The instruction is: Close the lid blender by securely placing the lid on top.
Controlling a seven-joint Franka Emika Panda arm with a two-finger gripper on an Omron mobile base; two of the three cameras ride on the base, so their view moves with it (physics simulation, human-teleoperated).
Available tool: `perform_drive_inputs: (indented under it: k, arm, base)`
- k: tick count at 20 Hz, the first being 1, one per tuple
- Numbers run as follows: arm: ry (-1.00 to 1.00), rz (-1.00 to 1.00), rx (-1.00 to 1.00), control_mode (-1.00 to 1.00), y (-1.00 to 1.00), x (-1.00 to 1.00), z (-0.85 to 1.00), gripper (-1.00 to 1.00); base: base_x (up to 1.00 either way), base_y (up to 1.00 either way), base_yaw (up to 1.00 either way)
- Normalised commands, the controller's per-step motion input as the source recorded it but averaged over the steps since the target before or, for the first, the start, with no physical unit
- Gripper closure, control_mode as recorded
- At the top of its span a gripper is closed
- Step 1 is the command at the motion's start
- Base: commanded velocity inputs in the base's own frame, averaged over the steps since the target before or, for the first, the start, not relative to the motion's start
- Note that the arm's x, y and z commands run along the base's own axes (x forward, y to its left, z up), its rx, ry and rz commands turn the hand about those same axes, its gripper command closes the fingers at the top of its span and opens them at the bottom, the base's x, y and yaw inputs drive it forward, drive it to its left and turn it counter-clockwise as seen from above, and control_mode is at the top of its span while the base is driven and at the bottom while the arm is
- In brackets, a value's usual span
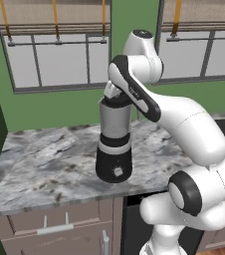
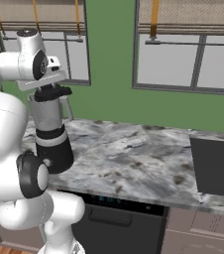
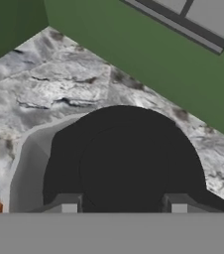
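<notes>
The blender [image 1: 114,149] stands on the marble counter, its black base with the white mark at the front and its grey jar [image 2: 47,115] upright. The black lid [image 3: 124,158] lies across the jar mouth, and the jar's grey wall [image 3: 27,171] shows around its left side. My gripper [image 3: 124,206] hangs straight above the jar [image 1: 115,119], its fingertips [image 3: 69,204] pressed against both sides of the lid's raised centre. The lid [image 2: 52,92] appears as a dark cap under the hand [image 2: 44,79]. In the left base view the forearm partly covers the lid [image 1: 115,101].
The marble counter [image 1: 45,159] runs left and right of the blender, backed by a green wall with windows. A dark cooktop [image 2: 215,166] is set into the counter at the right. Drawers and a dishwasher front [image 2: 119,218] sit below the counter edge.
</notes>
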Motion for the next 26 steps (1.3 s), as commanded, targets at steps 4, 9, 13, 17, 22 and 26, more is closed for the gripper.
perform_drive_inputs:
  k: [4,9,13,17,22,26]
  arm:
    - [0.03,0.00,0.00,-1.00,0.19,-0.06,-0.01,1.00]
    - [0.03,0.00,0.00,-1.00,0.08,-0.01,0.20,1.00]
    - [0.08,0.00,0.02,-1.00,0.00,-0.01,0.26,1.00]
    - [0.05,0.00,0.04,-1.00,0.00,-0.02,0.08,1.00]
    - [0.00,0.00,0.06,-1.00,0.00,-0.35,0.00,1.00]
    - [-0.04,0.00,0.02,-1.00,0.00,-0.47,-0.06,1.00]
  base:
    - [0.00,0.00,0.00]
    - [0.00,0.00,0.00]
    - [0.00,0.00,0.00]
    - [0.00,0.00,0.00]
    - [0.00,0.00,0.00]
    - [0.00,0.00,0.00]
